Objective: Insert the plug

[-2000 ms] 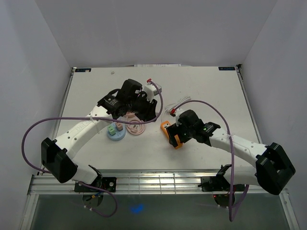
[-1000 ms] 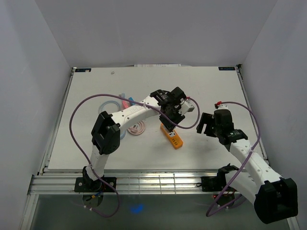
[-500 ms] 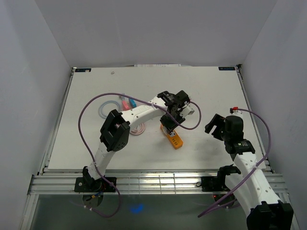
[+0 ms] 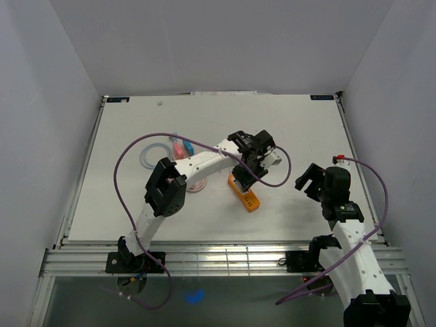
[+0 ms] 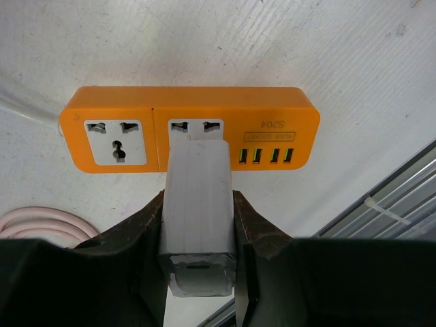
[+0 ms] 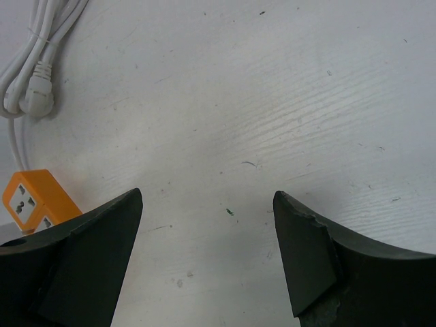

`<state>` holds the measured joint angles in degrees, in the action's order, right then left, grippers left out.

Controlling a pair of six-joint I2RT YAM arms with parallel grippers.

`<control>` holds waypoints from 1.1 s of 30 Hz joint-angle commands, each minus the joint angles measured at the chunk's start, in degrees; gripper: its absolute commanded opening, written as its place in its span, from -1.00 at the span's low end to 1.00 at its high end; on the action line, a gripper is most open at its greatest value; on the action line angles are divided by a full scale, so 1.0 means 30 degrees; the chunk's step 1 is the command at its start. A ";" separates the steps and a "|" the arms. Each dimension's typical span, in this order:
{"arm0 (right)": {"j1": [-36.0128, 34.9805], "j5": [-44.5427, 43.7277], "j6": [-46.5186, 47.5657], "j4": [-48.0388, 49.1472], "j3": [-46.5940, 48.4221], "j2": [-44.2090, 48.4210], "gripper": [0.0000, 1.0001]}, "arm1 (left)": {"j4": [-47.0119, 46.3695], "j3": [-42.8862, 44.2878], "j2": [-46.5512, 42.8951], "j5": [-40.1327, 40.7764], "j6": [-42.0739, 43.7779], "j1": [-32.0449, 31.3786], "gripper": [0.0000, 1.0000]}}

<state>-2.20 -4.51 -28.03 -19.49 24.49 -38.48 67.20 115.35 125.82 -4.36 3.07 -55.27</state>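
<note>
I'm seeing the plug (image 5: 196,178) as a pale grey rectangular block w/ a small port in its rear face. L claw (image 5: 197,212) is clenching it from both sides and holding its front end against the 2nd socket of the orange power strip (image 5: 129,109), mid-desk; can't tell how deep the pins are sitting. L wrist cam is giving me the strip's two sockets, four green-lit USB ports and a bit of the pink cable coil (image 5: 41,221), which the top cam is showing too. R wrist cam is showing R claw (image 6: 204,253) released, nothing btwn its fingers, plus a bundled white cord (image 6: 27,82). The top cam is showing the white desk (image 4: 136,122), scuffed, w/ plain grey walls (image 4: 204,48) enclosing it.
</note>
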 commanded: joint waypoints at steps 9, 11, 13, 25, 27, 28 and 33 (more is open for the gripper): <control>0.0322 0.0508 0.0145 0.0489 -0.0048 0.0287 0.65 | 0.0100 -0.0042 0.0013 -0.0099 -0.0262 -0.0123 -1.00; 0.0351 0.0596 0.0203 0.0460 -0.0048 0.0346 0.65 | 0.0100 0.0017 0.0188 -0.0361 -0.0262 -0.0123 -1.00; 0.0410 0.0596 0.0232 0.0460 0.0010 0.0346 0.66 | 0.0100 0.0046 0.0306 -0.0451 -0.0291 -0.0152 -1.00; 0.0498 0.0859 0.0349 0.0430 0.0069 0.0434 0.65 | -0.0105 -0.0247 0.0716 -0.0011 -0.0496 -0.0094 -1.00; 0.0498 0.0860 0.0350 0.0431 0.0069 0.0405 0.65 | -0.0047 -0.0247 0.0746 -0.0216 -0.0380 -0.0094 -1.00; 0.0498 0.0918 0.0379 0.0431 0.0069 0.0376 0.65 | -0.0017 -0.0218 0.0775 -0.0187 -0.0379 -0.0094 -1.00; 0.0498 0.1006 0.0438 0.0460 0.0098 0.0200 0.65 | 0.0100 -0.0305 0.0600 0.0340 -0.0467 -0.0065 -1.00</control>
<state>-1.08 -2.17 -27.70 -19.53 24.51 -37.76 67.02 115.11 128.25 -4.69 2.04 -55.35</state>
